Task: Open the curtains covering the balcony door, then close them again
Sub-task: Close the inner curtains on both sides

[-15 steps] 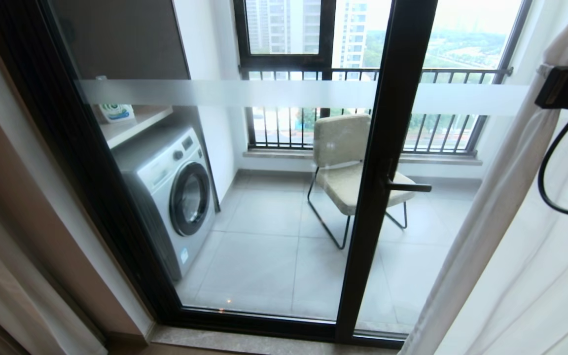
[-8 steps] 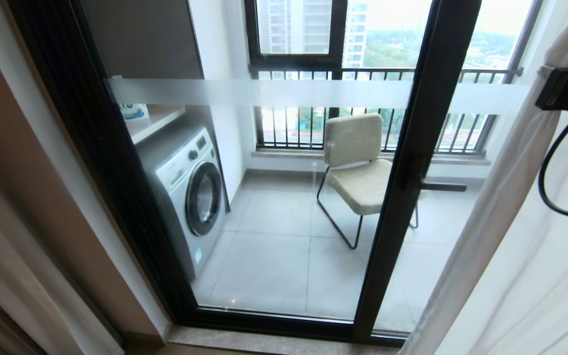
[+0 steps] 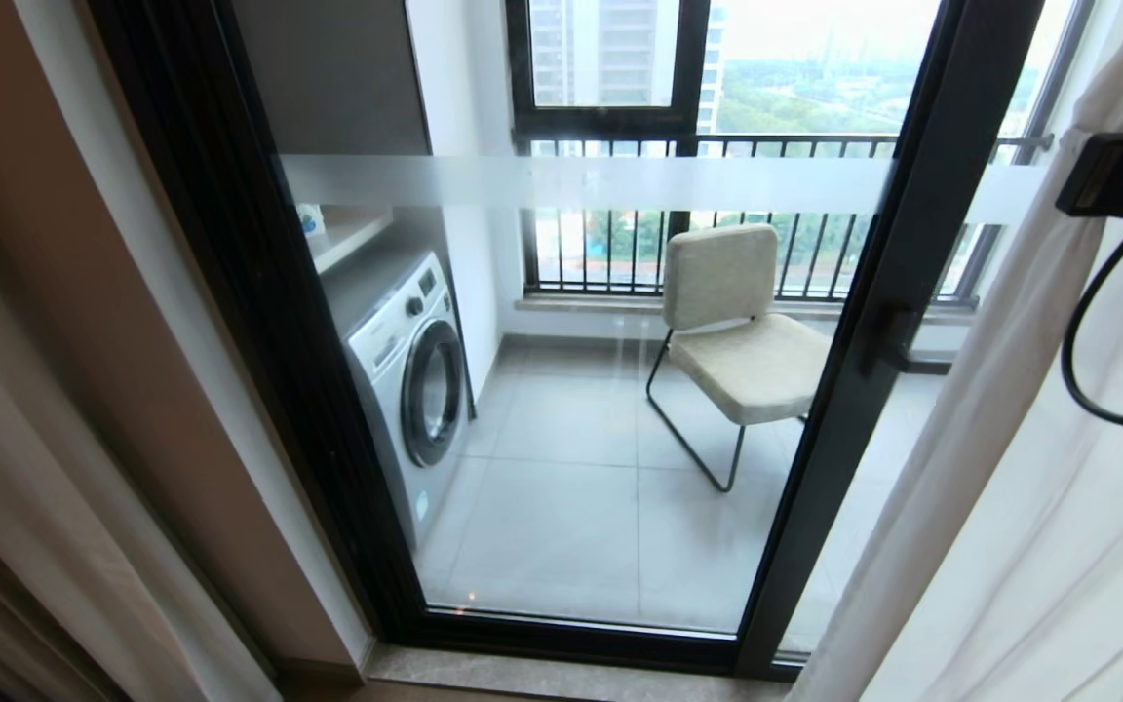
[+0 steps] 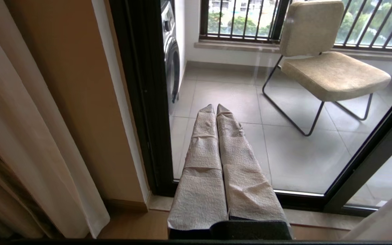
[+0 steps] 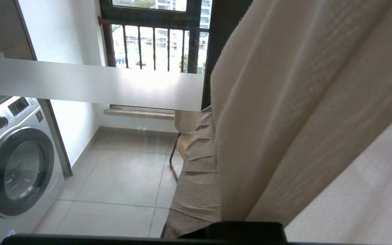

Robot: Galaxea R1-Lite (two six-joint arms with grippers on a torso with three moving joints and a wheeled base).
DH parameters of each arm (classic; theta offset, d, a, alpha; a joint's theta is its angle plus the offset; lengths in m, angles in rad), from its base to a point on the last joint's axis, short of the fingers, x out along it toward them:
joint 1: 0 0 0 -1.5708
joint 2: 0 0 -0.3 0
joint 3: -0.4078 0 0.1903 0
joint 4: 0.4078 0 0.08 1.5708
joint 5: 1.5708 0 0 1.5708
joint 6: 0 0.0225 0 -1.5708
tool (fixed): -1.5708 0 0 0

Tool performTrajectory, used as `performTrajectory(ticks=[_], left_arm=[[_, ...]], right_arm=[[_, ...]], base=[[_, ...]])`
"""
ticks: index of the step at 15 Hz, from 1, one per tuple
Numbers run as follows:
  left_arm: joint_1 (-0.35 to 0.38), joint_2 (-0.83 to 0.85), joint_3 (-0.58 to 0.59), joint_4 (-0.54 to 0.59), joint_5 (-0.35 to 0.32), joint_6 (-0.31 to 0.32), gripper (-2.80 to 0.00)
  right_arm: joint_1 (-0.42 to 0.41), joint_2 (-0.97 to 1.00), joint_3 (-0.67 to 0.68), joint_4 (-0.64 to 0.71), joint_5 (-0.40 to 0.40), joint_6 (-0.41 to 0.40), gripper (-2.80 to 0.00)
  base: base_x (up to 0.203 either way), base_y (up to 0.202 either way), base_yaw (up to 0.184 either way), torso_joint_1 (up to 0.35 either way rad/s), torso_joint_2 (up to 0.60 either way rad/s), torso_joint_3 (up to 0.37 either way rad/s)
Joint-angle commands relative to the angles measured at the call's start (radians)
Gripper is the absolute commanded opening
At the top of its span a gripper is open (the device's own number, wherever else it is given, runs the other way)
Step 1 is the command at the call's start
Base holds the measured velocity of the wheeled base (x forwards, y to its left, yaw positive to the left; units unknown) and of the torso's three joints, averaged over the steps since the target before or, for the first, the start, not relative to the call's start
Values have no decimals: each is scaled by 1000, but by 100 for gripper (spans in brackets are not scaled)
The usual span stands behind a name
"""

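The balcony door (image 3: 912, 292) is a black-framed glass pane with a frosted white band (image 3: 571, 182). The curtains show on both sides: a white sheer (image 3: 1010, 507) hangs at the right and beige folds (image 3: 35, 546) hang at the left. My right gripper (image 3: 1078, 141) is up at the right edge, shut on the curtains. In the right wrist view the beige fabric (image 5: 284, 102) lies against one taped finger (image 5: 196, 163) and hides the other. My left gripper (image 4: 215, 107) is shut on nothing, low before the glass.
Behind the glass stand a washing machine (image 3: 406, 380) and a beige chair (image 3: 737, 341), with a railed window (image 3: 717, 146) beyond. A door handle (image 3: 912, 356) sticks out of the middle post. A stone sill (image 3: 522, 673) runs along the door's foot. A black cable (image 3: 1073, 341) loops from my right wrist.
The whole head view has shifted right, so the camera has moved left. The door's middle post now lies closer to the sheer's edge, which my right gripper still holds.
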Motion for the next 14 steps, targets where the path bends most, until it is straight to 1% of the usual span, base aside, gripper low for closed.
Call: performTrajectory(ticks=[1, 9, 10, 14], left_arm=[[0, 0, 0, 1, 0, -1, -280], [0, 0, 0, 1, 0, 1, -280], [0, 0, 0, 1, 0, 1, -280], [0, 0, 0, 1, 2, -1, -280]], right_arm=[[0, 2, 4, -4, 0, -1, -280], [0, -2, 7, -2, -2, 1, -280], [0, -2, 7, -2, -2, 1, -280], [0, 6, -5, -4, -2, 4, -280]], base=[[0, 185, -2, 0, 4, 6], [0, 185, -1, 1, 3, 2], [0, 105, -2, -2, 3, -2], [0, 0, 0, 0, 0, 0]])
